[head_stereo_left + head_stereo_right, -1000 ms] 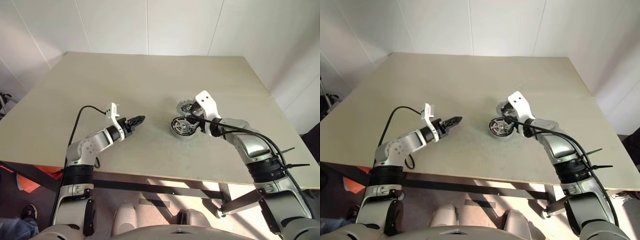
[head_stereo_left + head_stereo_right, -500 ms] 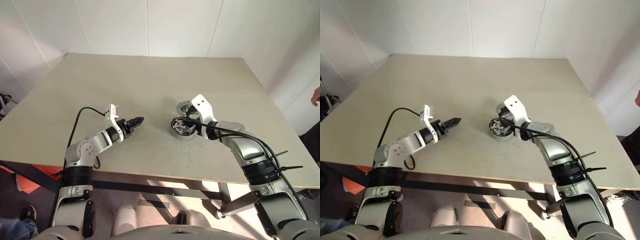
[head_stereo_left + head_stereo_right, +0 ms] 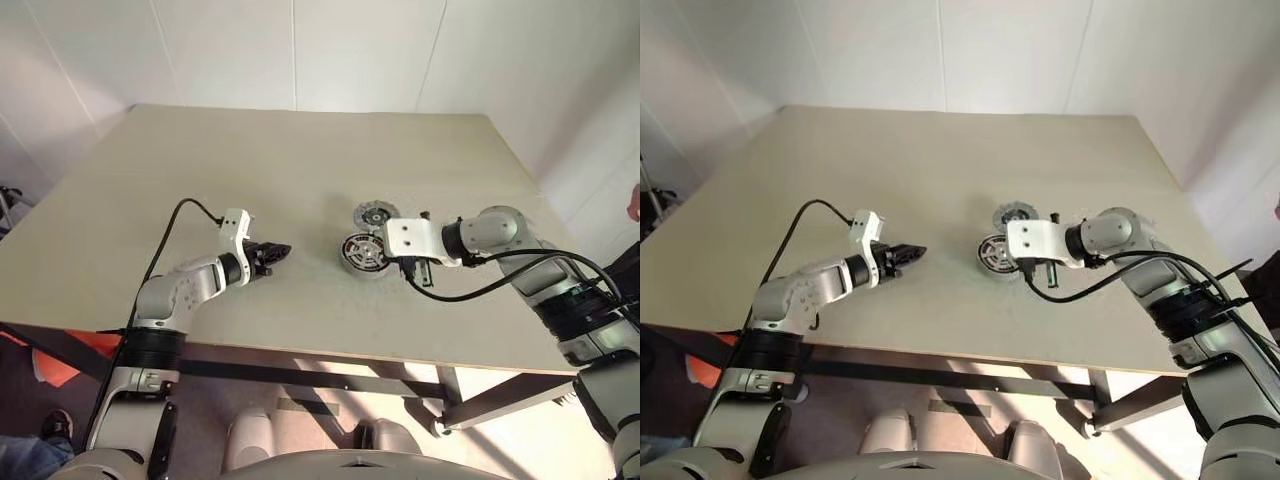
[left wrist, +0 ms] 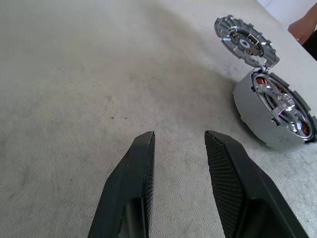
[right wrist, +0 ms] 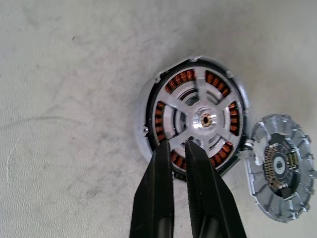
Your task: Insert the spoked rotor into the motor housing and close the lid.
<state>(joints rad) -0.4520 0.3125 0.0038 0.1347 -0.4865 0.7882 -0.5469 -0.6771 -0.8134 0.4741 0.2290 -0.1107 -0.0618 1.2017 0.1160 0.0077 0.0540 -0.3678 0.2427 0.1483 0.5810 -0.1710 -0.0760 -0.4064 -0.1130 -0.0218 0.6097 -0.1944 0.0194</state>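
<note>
The motor housing (image 5: 147,124) stands on the table, its copper windings showing around the rim. The spoked rotor (image 5: 204,119) sits inside it, hub up. The lid (image 5: 280,173) hangs open beside the housing, joined at one edge, inner face up. My right gripper (image 5: 177,145) points down over the housing's near rim with a narrow gap between its fingers and nothing in them. My left gripper (image 4: 178,136) hovers open and empty low over the table, left of the housing (image 3: 360,272) and apart from it.
The beige table (image 3: 250,160) stretches bare behind and left of the motor. A black cable (image 3: 470,290) loops from my right wrist near the table's front right. A person's hand (image 3: 632,200) shows at the far right, beyond the table.
My right wrist has rolled and its elbow swung out to the right, so the gripper now points down at the housing, its fingers parted a little. The left wrist rolled in place.
</note>
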